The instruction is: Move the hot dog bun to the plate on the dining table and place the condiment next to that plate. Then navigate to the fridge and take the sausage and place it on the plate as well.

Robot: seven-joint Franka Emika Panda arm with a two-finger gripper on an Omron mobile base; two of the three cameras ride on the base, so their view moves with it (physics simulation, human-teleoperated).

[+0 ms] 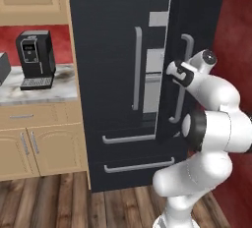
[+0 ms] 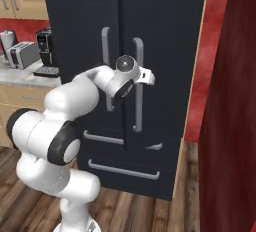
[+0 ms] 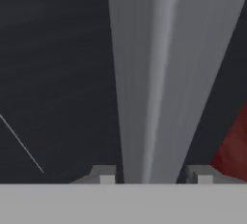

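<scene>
We count one fridge (image 1: 123, 74) with two upright handles and two drawer handles, one coffee machine (image 1: 35, 60), and one toaster (image 2: 22, 54).

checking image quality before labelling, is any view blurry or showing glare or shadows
Hand view: soft and blurred, the fridge handle a smeared silvery band with a bright streak, between the gripper fingertips. Left base view: sharper, with a faint shadow beside the coffee machine. Right base view: evenly lit, no glare.

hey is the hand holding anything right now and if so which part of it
The hand has the fridge right door's silvery handle between its fingertips, partway up the bar; whether it is clamped cannot be told.
</scene>
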